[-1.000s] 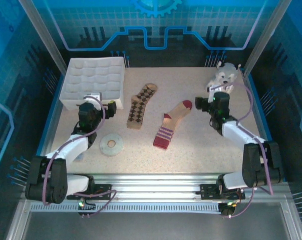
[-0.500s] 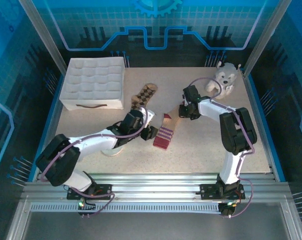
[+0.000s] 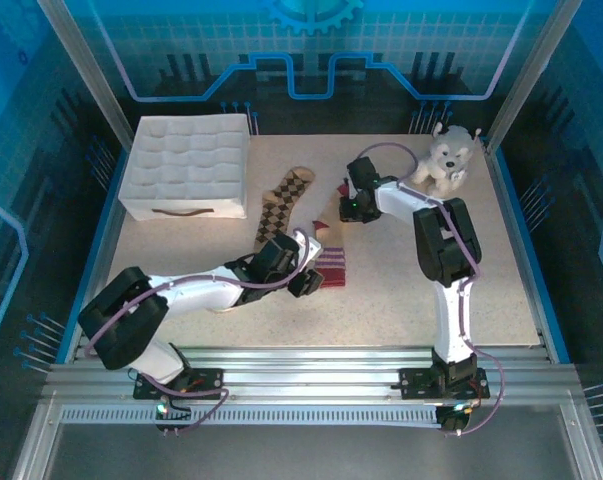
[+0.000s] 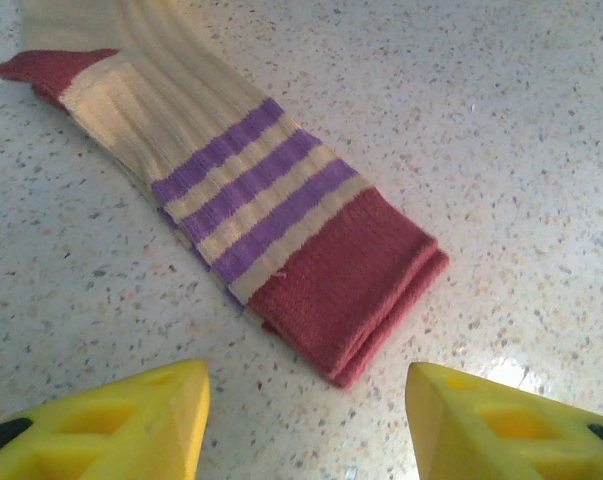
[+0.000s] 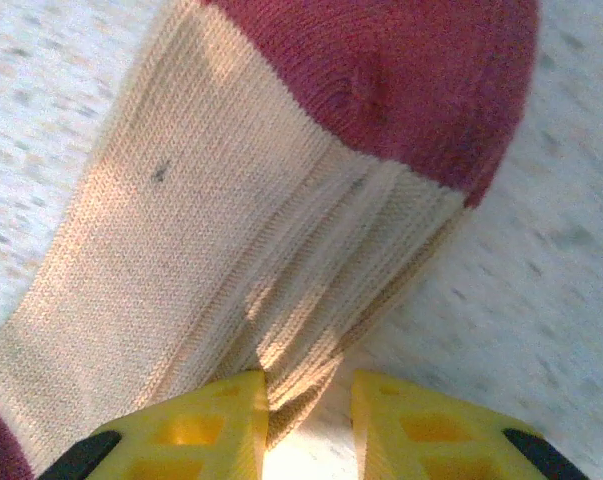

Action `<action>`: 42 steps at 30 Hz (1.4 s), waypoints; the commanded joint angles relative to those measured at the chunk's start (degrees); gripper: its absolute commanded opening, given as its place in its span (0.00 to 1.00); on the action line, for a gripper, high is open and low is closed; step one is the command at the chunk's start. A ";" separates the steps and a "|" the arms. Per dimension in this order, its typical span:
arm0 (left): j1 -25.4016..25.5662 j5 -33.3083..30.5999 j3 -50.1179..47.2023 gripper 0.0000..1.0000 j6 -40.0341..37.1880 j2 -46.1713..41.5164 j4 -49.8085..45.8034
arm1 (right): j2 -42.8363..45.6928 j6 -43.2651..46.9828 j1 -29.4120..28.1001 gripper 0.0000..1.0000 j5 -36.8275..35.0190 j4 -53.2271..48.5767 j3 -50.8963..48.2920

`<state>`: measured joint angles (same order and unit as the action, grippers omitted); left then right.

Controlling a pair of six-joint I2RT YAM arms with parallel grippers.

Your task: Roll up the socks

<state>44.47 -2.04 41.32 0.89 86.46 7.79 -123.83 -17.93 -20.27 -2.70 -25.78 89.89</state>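
left gripper (image 3: 314, 281) (image 4: 306, 400): fingers apart, just short of the red cuff and not touching it.
right gripper (image 3: 351, 207) (image 5: 306, 400): fingers nearly together, the left one against a loose bunched fold of tan fabric below the red toe.
striped sock (image 3: 330, 264) (image 4: 271, 230) (image 5: 211, 230): flat on the table (image 3: 411, 290) between both grippers; from above, its toe is hidden under the right one.
argyle sock (image 3: 286, 200): just left of it, lower end covered by the left arm.
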 commanded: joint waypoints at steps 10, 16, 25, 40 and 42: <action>0.48 12.96 -6.30 0.45 -34.75 -3.70 5.35 | 20.17 20.60 -3.77 0.57 2.19 3.11 -12.57; 0.66 13.07 -4.27 0.43 -42.43 0.54 7.81 | 43.60 34.85 -3.78 0.60 2.70 21.20 -38.19; 0.71 11.44 1.78 0.42 -44.84 7.74 7.34 | 61.88 48.97 -2.86 0.68 8.95 32.93 -58.79; 0.71 10.37 5.65 0.41 -43.16 16.44 4.74 | 66.72 59.34 -7.32 0.67 6.11 37.14 -67.76; 0.75 10.32 6.13 0.39 -43.01 17.28 4.51 | 66.63 59.76 -8.17 0.67 4.99 39.22 -68.97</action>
<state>44.80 8.62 45.45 -42.22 101.86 13.37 -57.01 38.96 -27.18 4.71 9.54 22.52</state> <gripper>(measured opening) 0.393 0.666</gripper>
